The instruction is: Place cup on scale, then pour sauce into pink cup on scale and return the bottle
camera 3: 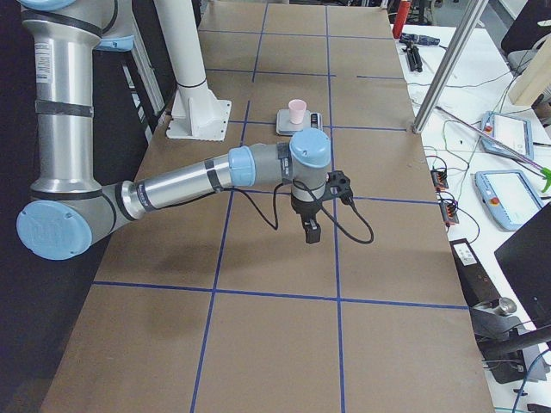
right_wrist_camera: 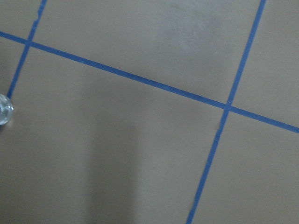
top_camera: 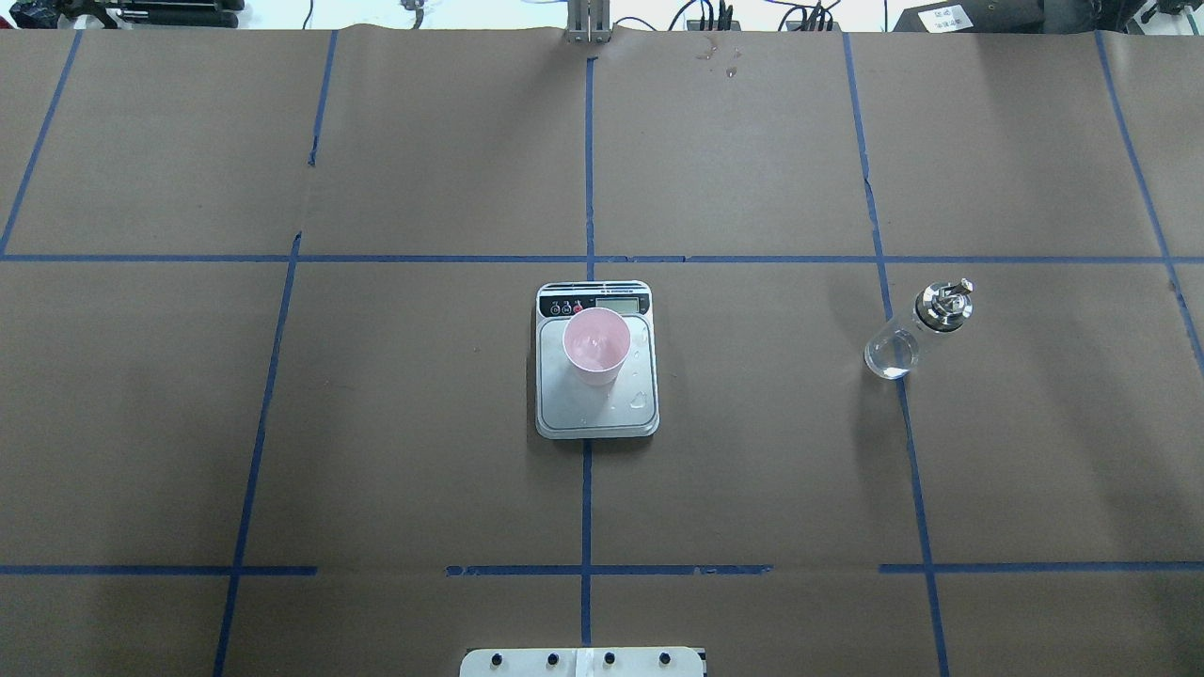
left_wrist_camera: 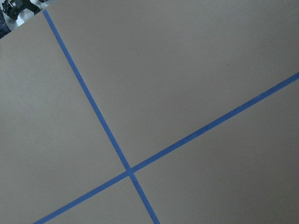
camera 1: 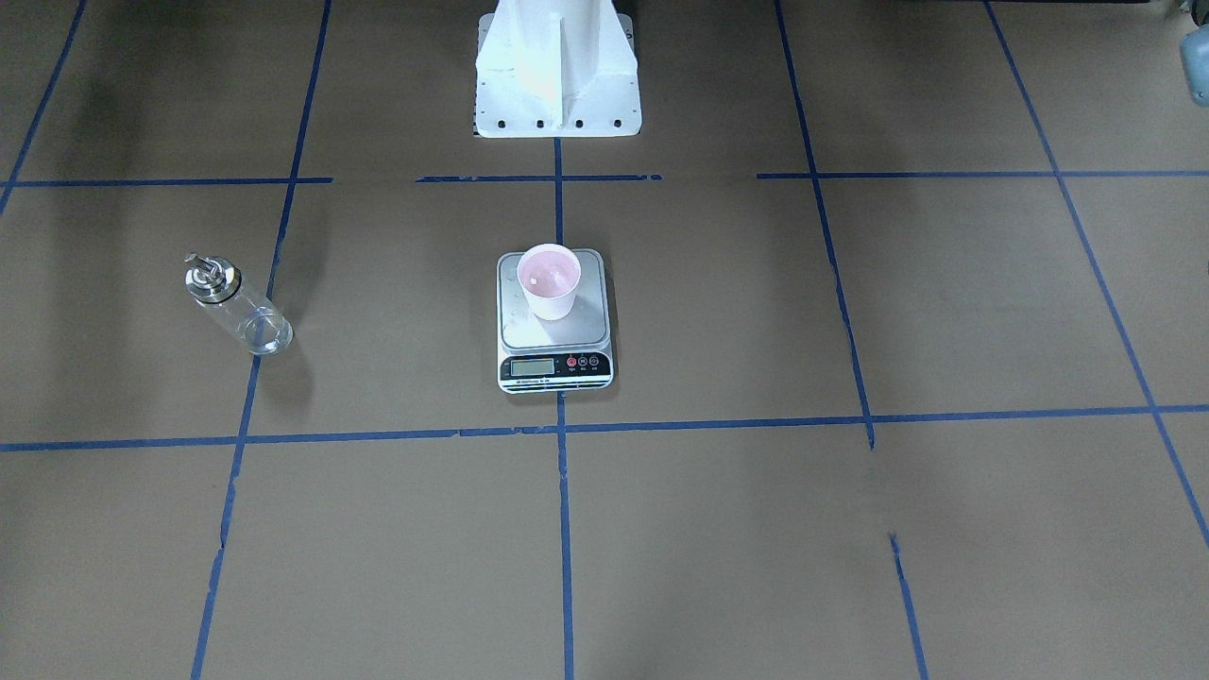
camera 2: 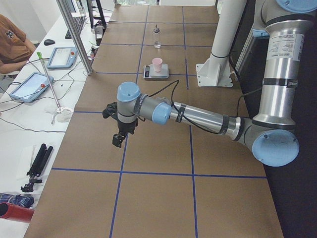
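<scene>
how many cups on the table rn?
1. The pink cup stands upright on the scale, on the platform half nearer its display. The only other vessel is the glass bottle, standing apart from the scale. No view suggests a hidden one.

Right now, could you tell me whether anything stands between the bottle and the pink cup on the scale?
Nothing visible does. Between the bottle and the scale, where the cup stands upright on the platform, the overhead view shows only the table's bare brown paper.
</scene>
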Controlling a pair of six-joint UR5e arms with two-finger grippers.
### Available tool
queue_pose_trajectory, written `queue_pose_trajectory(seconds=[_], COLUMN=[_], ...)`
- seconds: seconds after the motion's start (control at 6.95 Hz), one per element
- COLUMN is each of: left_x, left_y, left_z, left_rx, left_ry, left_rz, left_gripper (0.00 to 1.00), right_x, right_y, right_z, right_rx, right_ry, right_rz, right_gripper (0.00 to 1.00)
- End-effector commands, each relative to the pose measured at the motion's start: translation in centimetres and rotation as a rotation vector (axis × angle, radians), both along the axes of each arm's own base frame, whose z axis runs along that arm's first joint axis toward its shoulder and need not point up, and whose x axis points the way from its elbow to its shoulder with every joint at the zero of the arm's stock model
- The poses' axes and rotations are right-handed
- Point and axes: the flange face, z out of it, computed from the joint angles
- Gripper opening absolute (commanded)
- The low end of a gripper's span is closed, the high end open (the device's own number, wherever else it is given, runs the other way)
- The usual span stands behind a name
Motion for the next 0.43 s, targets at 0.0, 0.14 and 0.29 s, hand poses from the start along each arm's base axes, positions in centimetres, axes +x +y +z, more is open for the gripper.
queue_pose_trajectory(seconds=[0.0,0.14,0.29], left_x=[-3.9,-5.3,-6.1], left_y=[1.7,2.3,4.3], left_z=[4.0,6.7,10.1], left_rx=[-0.186,-0.246,-0.284], left_ry=[0.049,0.050,0.071], left_rz=[-0.067,-0.096,-0.084], left_gripper=[1.00,1.00,1.00], right_x=[2.0,2.1,2.2], right_y=[0.6,0.1,0.3], right_z=[4.3,5.8,7.4], right_rx=[-0.023,-0.052,-0.091], right_ry=[0.125,0.138,0.127], right_rz=[-0.018,-0.015,-0.013], right_gripper=[1.00,1.00,1.00])
